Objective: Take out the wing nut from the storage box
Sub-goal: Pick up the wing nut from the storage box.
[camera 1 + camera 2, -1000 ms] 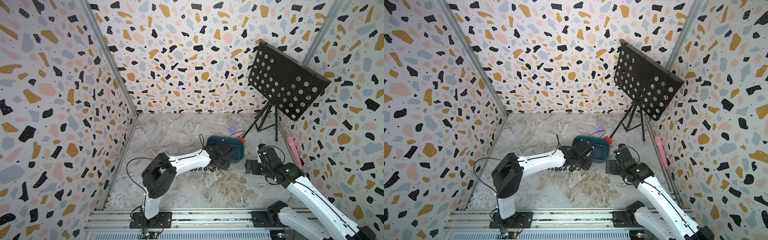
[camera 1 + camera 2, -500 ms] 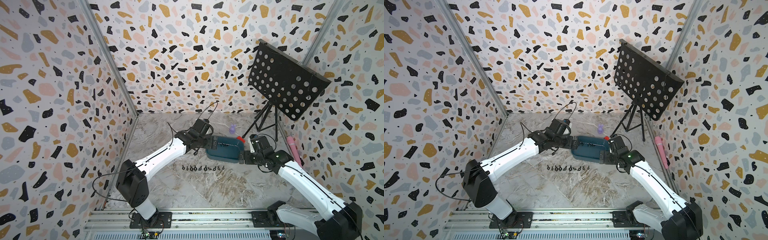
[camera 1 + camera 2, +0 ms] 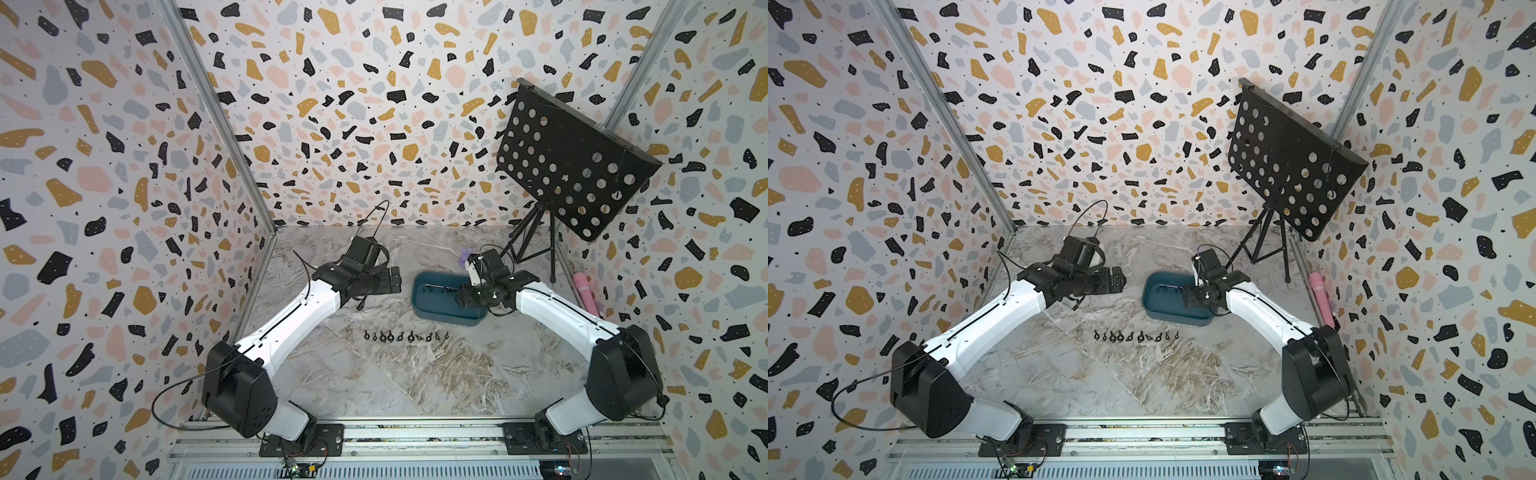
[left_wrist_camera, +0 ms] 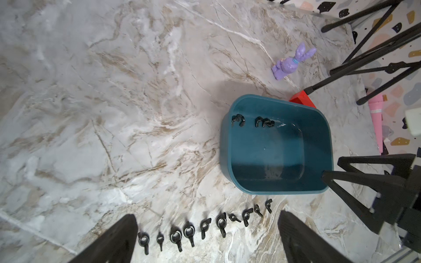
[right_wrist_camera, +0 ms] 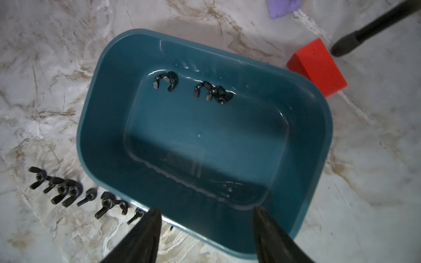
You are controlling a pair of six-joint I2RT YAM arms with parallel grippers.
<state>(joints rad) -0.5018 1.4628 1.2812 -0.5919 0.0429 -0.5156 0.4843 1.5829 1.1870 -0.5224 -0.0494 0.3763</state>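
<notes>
Right gripper point(image 5: 207, 209) hung over storage box point(image 5: 95, 136), jaws partly open, empty. Left gripper point(image 4: 206, 216) stood beside the box, spread wide, empty. Wing nuts point(image 5: 213, 92) lay clustered against the box wall. Risks: pinching two together, or the jaws catching the wall and shoving the box.

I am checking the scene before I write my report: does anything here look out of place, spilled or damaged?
Nothing looks spilled or broken. A row of wing nuts lies tidily beside the storage box; a few more nuts lie inside, against one wall. The purple rabbit toy stands upright.
</notes>
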